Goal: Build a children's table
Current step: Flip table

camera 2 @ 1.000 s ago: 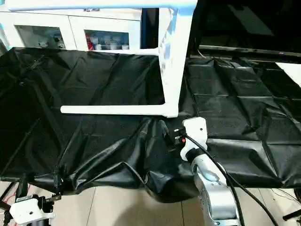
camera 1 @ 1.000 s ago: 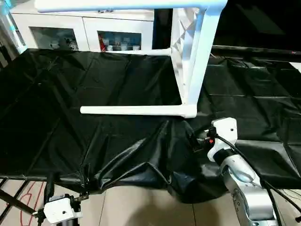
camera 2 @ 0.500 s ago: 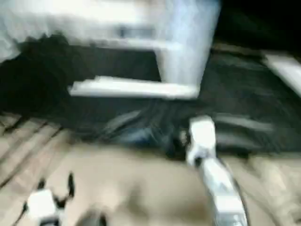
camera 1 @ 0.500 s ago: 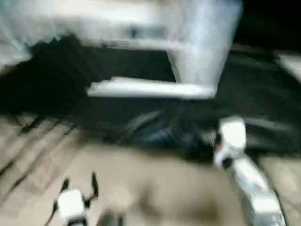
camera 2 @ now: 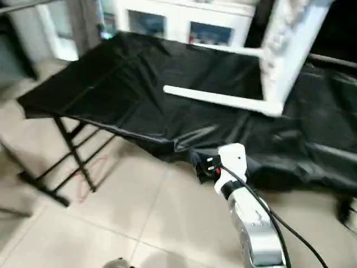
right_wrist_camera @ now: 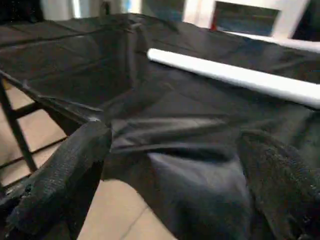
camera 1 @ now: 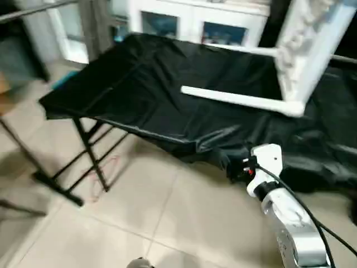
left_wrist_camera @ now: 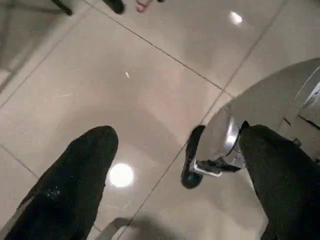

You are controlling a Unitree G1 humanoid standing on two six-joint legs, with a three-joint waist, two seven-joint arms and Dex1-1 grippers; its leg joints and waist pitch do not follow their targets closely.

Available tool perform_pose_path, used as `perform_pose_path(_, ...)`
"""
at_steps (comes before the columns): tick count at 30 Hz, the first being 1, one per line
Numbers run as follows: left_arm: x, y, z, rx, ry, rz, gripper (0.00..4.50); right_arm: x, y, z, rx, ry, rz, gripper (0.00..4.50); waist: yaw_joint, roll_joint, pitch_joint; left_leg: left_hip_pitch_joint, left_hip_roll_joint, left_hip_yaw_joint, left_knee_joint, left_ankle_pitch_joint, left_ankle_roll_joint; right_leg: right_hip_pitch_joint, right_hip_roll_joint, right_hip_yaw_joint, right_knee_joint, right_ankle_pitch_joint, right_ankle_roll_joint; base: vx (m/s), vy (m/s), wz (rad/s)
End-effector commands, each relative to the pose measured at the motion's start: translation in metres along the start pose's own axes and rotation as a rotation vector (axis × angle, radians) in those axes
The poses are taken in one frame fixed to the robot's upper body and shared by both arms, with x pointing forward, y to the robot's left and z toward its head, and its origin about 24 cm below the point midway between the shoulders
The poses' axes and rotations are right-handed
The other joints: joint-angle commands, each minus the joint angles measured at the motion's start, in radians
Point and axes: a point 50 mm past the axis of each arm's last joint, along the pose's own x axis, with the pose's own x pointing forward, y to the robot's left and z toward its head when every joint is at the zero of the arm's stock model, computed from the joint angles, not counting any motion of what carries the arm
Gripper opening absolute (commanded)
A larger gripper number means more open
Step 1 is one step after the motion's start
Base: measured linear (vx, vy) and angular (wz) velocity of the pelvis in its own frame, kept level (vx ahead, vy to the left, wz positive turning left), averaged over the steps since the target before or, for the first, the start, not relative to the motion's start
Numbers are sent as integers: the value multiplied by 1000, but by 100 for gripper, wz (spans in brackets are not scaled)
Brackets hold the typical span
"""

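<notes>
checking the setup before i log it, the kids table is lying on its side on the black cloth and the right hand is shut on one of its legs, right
Not quite. The kids table does lie on its side on the black cloth, but the right hand holds nothing. The right wrist view shows its fingers spread open near the cloth's edge, with the leg lying well beyond them, untouched.
</notes>
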Motion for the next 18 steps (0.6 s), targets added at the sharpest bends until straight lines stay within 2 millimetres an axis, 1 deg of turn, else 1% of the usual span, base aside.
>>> perform_pose_path(1, -6, -136, 320, 314, -992, -682, 444, -3, -2, -5, 13, 14, 24, 450, -30, 11, -18, 29, 92, -68, -154, -307, -43, -7, -91, 15, -71, 205, -89, -69, 63, -12)
perform_pose_path(2, -2, -133, 320, 308, -977, -656, 444, -5, 0, -10, 35, 30, 70, 450, -40, 8, -13, 29, 90, -67, -158, -330, -43, -6, -92, 15, -78, 167, -94, -60, 41, -14)
perform_pose_path(3, 0, -131, 320, 303, -966, -641, 444, -6, 2, -13, 53, 44, 94, 450, -49, 3, -10, 21, 84, -66, -162, -336, -36, 3, -99, 15, -91, 97, -94, -60, 41, -14)
perform_pose_path(4, 0, -131, 320, 303, -966, -641, 444, -6, 2, -13, 53, 44, 94, 450, -54, 3, -8, 21, 83, -65, -163, -346, -35, 2, -102, 14, -97, 54, -96, -54, 23, -19)
perform_pose_path(5, 5, -127, 318, 298, -947, -613, 444, -9, 3, -20, 73, 95, 127, 450, -64, -1, -7, 19, 84, -66, -165, -354, -37, 1, -107, 12, -107, -20, -103, -63, 8, -20)
perform_pose_path(6, 11, -123, 315, 306, -924, -583, 444, -11, 4, -32, 96, 172, 156, 450, -71, -2, -4, 18, 83, -66, -166, -367, -38, -1, -107, 12, -113, -89, -111, -63, 8, -20)
perform_pose_path(7, 14, -120, 313, 312, -908, -565, 444, -14, 4, -39, 111, 224, 172, 450, -80, 0, -7, 19, 81, -65, -164, -355, -37, -2, -106, 13, -118, -115, -126, -50, 2, -18)
perform_pose_path(8, 18, -118, 311, 326, -896, -556, 444, -16, 2, -50, 117, 289, 167, 450, -83, -1, -9, 20, 82, -65, -162, -344, -36, -5, -106, 15, -118, -110, -135, 0, 0, 0)
perform_pose_path(9, 20, -117, 309, 333, -885, -551, 444, -17, -2, -63, 110, 366, 151, 450, -85, 1, -9, 21, 82, -61, -159, -324, -31, -11, -107, 18, -120, -97, -151, 0, 0, 0)
perform_pose_path(10, 20, -117, 309, 333, -885, -551, 444, -17, -2, -63, 110, 366, 151, 450, -87, -1, -9, 23, 82, -58, -156, -314, -29, -14, -107, 19, -121, -88, -161, 0, 0, 0)
perform_pose_path(11, 22, -116, 308, 334, -879, -549, 444, -19, -4, -74, 98, 434, 147, 450, -88, -2, -11, 24, 82, -55, -153, -284, -21, -15, -106, 21, -118, -55, -177, 0, 0, 0)
perform_pose_path(12, 25, -116, 306, 329, -862, -547, 444, -21, -7, -94, 94, 525, 141, 450, -93, -2, -16, 21, 81, -52, -147, -238, -11, -13, -106, 19, -111, 6, -195, 0, 0, 0)
perform_pose_path(13, 28, -116, 304, 320, -847, -544, 444, -21, -8, -106, 102, 571, 128, 450, -94, 2, -17, 20, 81, -50, -146, -221, -9, -14, -106, 18, -108, 31, -206, 0, 0, 0)
perform_pose_path(14, 29, -116, 303, 320, -840, -544, 444, -21, -9, -112, 107, 594, 119, 450, -99, 1, -18, 15, 78, -48, -144, -189, -1, -13, -104, 16, -104, 76, -227, 0, 0, 0)
perform_pose_path(15, 34, -116, 299, 326, -812, -542, 444, -21, -10, -127, 118, 651, 82, 450, -102, 1, -28, 20, 78, -43, -132, -143, 9, -15, -106, 17, -94, 158, -251, 0, 0, 0)
perform_pose_path(16, 37, -116, 297, 332, -798, -541, 444, -21, -10, -133, 121, 672, 65, 450, -100, 2, -33, 15, 75, -42, -128, -83, 27, -9, -102, 13, -85, 257, -268, 0, 0, 0)
perform_pose_path(17, 39, -116, 295, 340, -784, -542, 444, -22, -10, -138, 136, 697, 58, 450, -99, 0, -35, 11, 73, -41, -123, -52, 43, -6, -99, 13, -80, 316, -268, 0, 0, 0)
perform_pose_path(18, 43, -117, 290, 361, -746, -546, 444, -26, -7, -151, 175, 763, 43, 450, -98, 0, -36, 13, 72, -36, -117, -23, 76, -10, -100, 12, -74, 388, -278, 0, 0, 0)
